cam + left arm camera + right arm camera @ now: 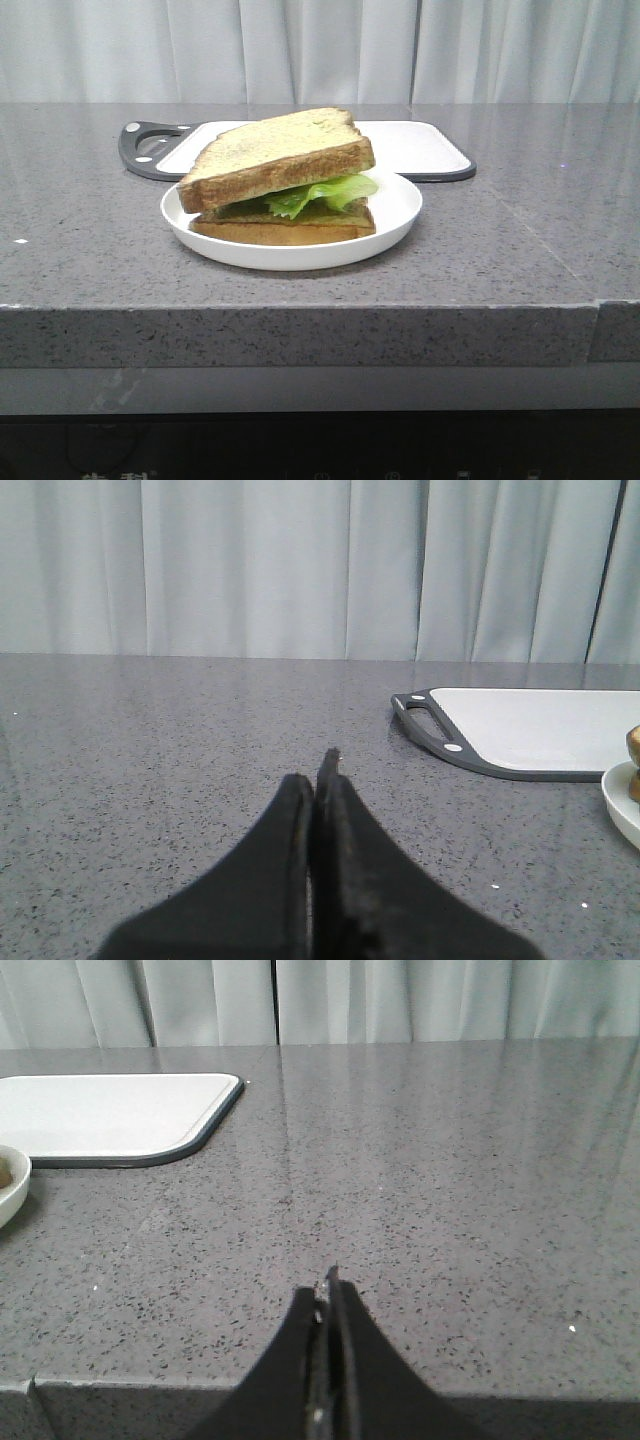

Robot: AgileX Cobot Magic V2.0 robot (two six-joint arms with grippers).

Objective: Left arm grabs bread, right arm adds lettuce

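Left gripper closed on nothing, fingers pressed together, low over bare counter. Right gripper the same, closed and empty, near the counter front edge. Neither arm visible from the front.

On the white plate: thick bread tilted on top, lettuce under it, showing at the right side, thinner slice at the bottom. Seems the final step, sandwich already stacked; probably nothing more needed than keeping both arms away.

Cutting board just behind the plate, nothing on it. Plate well apart from both grippers, not far from the counter front edge. Much open counter on both sides for moving.
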